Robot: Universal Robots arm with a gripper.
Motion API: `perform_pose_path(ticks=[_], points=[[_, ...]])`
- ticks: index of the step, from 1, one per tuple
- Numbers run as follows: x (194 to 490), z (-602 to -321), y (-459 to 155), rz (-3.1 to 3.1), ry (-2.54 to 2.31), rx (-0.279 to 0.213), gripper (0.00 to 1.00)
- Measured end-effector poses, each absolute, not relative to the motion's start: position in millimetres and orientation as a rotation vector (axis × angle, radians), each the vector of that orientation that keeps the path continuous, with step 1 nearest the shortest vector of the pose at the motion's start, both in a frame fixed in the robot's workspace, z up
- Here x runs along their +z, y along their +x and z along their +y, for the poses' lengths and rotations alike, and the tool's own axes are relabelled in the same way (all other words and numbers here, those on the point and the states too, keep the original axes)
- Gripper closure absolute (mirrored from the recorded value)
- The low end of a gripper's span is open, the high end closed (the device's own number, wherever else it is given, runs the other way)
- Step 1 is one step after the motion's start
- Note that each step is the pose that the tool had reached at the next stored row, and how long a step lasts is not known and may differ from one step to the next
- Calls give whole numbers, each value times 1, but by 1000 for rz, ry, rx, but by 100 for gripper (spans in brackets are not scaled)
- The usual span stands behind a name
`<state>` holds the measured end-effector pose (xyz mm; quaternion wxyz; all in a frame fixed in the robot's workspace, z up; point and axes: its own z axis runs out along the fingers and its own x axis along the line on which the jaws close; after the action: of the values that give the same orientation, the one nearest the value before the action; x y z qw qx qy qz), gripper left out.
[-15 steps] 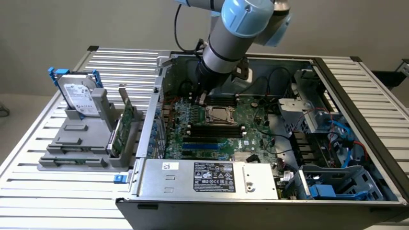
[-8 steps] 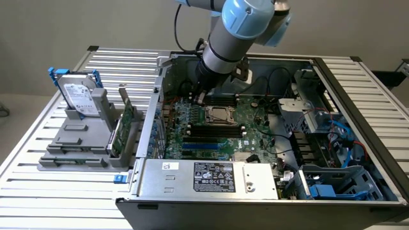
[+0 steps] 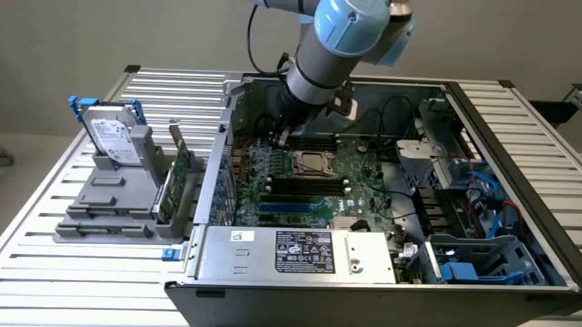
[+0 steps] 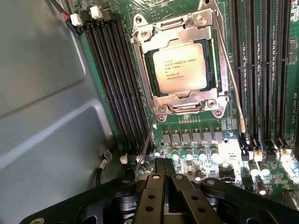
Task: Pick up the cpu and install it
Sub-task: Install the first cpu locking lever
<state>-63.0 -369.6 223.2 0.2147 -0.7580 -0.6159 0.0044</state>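
We see the cpu (image 4: 180, 67) as a small flat square with a silver-grey metal top, a paler rim and a few lines of dark print that we cannot read. It lies flat in the silver socket frame (image 4: 187, 100) on the green motherboard (image 4: 205, 128), inside the open computer case (image 3: 214, 170) that stands on the slatted tabletop (image 3: 91, 272).

The hand (image 4: 164, 161) hovers low over the board near the socket, its two black fingers pressed together and holding nothing. It is apart from the cpu, with a row of small round capacitors (image 4: 189, 153) between them. A thin wire lever (image 4: 148, 140) slants from the frame's corner toward the fingertips.

The frame's metal lips cover the cpu's edges. In the exterior view the arm hides most of the hand.
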Motion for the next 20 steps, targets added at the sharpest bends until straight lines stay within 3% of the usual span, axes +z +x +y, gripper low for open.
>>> perform_pose_path(ticks=[20], points=[[234,-372,-78,-1586,-2163,-47,89]])
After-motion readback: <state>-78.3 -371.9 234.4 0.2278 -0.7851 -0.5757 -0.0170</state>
